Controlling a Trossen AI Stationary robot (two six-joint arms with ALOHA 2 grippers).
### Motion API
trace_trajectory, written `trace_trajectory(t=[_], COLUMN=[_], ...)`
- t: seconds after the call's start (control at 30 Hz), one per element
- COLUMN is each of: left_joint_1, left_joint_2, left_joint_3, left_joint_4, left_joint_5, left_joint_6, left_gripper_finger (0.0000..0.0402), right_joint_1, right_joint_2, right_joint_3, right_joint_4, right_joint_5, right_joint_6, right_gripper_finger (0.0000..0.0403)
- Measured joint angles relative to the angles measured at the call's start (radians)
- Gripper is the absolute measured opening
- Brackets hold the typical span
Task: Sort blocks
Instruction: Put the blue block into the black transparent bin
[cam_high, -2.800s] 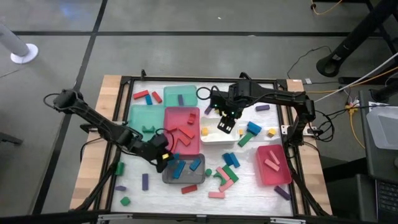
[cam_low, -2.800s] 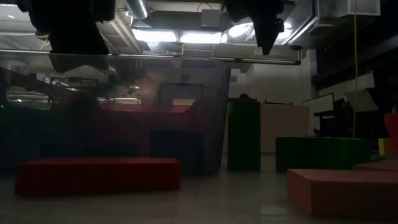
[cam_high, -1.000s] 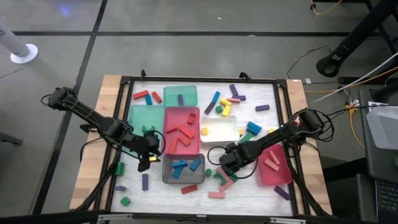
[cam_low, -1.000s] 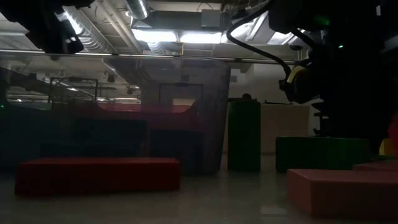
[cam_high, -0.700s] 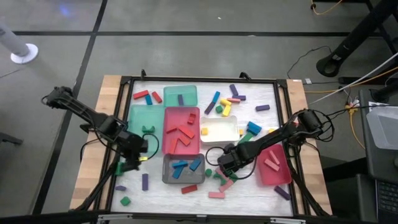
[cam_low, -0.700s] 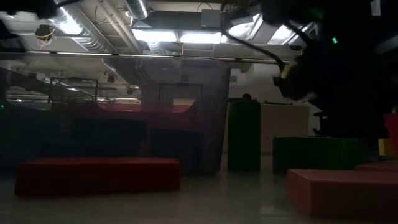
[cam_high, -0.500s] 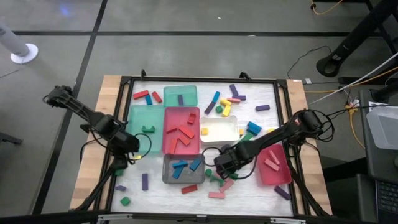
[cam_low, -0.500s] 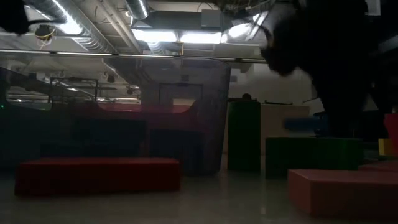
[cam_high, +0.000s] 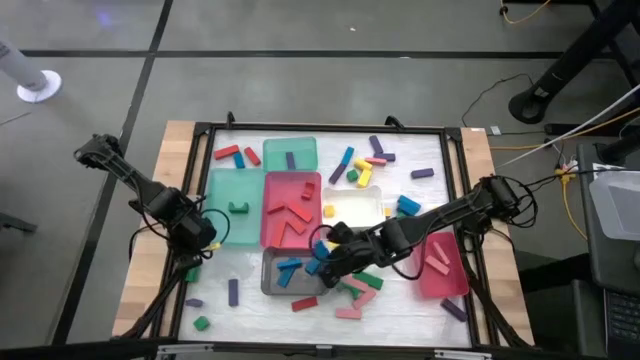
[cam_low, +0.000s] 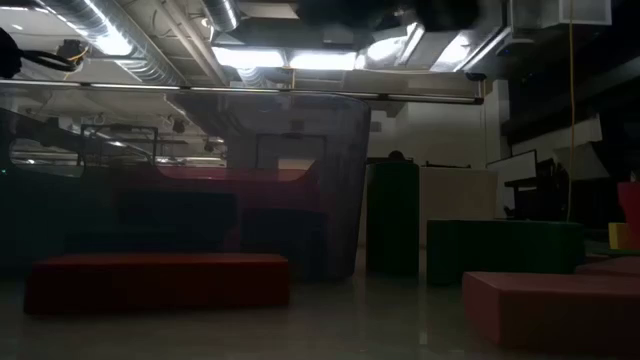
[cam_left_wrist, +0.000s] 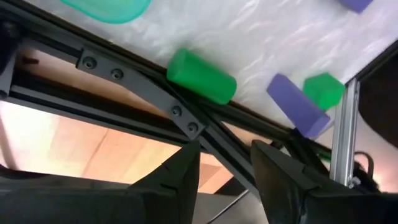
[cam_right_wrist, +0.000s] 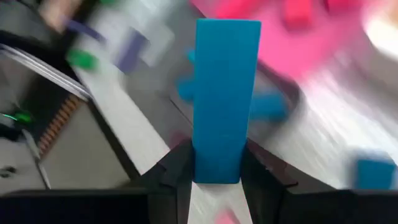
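No text, label, brand, number or sign is readable in any view. The blocks, the trays and the table frame carry plain colours only, and the room behind the table is too dark to make out any writing.

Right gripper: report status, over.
Right gripper shut on blue block, over grey tray. Left gripper open, empty, at table's left edge. Nothing blocking.
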Motion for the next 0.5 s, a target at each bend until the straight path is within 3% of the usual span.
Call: trace_trajectory(t=[0.23, 0.5], left_joint_1=[-0.002, -0.002], left_joint_2=[0.000, 0.000], left_joint_3=[0.000, 0.000], left_joint_4=[0.015, 0.038], left_joint_5=[-0.022, 0.001], left_joint_6=[-0.012, -0.025], left_gripper_finger=[0.0131, 0.0131], right_joint_1=[-0.001, -0.001], right_joint_2=[0.066, 0.138], right_joint_3=[0.000, 0.000], right_joint_4=[0.249, 0.303], right_joint_5=[0.069, -0.043], right_joint_6=[-0.155, -0.181], right_gripper_finger=[0.0122, 0.0124])
